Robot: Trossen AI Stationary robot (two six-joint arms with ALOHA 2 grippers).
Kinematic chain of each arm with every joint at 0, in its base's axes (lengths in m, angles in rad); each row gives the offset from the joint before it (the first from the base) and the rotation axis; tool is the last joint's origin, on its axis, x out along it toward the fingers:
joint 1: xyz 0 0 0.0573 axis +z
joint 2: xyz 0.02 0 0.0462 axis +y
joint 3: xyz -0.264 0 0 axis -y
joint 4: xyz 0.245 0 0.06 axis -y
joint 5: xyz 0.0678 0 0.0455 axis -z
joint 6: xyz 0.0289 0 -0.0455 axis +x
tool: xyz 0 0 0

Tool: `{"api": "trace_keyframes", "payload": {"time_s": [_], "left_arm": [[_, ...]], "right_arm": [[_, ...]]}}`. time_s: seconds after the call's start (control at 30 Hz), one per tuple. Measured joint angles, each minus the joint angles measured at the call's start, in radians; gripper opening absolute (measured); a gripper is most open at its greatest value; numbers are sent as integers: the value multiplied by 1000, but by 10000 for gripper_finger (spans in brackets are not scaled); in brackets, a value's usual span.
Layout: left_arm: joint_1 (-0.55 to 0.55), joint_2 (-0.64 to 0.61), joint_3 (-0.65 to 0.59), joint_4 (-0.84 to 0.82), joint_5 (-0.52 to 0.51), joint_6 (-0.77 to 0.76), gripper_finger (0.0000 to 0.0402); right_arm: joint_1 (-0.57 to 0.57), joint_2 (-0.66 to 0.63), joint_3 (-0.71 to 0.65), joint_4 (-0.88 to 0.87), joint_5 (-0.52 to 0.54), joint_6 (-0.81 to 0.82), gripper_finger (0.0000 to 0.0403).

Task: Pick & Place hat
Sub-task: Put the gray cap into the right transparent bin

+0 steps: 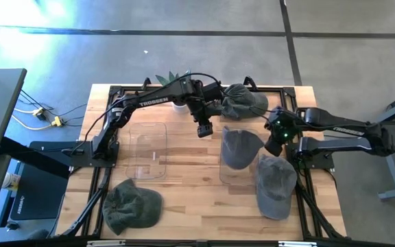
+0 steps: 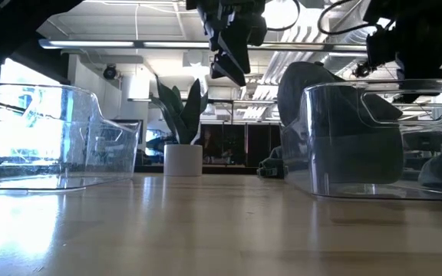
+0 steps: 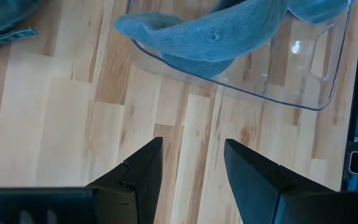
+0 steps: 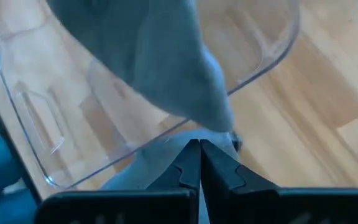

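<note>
A grey hat (image 1: 238,147) (image 3: 210,34) (image 4: 160,68) lies in the clear bin (image 1: 222,170) (image 3: 316,102) on the table's right half. Part of the hat sticks up over the bin's rim (image 2: 305,77). My left gripper (image 1: 204,129) (image 3: 191,155) hangs open above bare wood, just left of that bin. My right gripper (image 1: 273,146) (image 4: 199,146) is shut at the bin's right rim, and its tips are close to the hat's right corner. My right gripper's shut fingertips (image 4: 191,152) stand beside the hat's edge (image 4: 224,132) where it hangs at the bin's rim, and no cloth shows between them. Whether they touch the hat I cannot tell.
A second clear bin (image 1: 149,151) (image 2: 52,138) stands left of centre. Other hats lie at the far edge (image 1: 244,101), at the right near side (image 1: 276,185) and at the near left corner (image 1: 132,206). A potted plant (image 1: 178,103) (image 2: 183,159) stands at the far edge.
</note>
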Motion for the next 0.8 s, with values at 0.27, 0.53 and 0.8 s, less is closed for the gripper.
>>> {"api": "trace_keyframes", "payload": {"time_s": [0.27, 0.53, 0.8], "left_arm": [[0, 0, 0, 8, 0, 19, 165], [0, 1, 0, 39, 14, 21, 165], [0, 1, 0, 45, 55, 37, 165]], "right_arm": [[-1, 57, -61, 184, 108, -43, 2], [-4, 132, -61, 333, 192, -103, 2], [-6, 117, -29, 370, 234, -115, 2]]}}
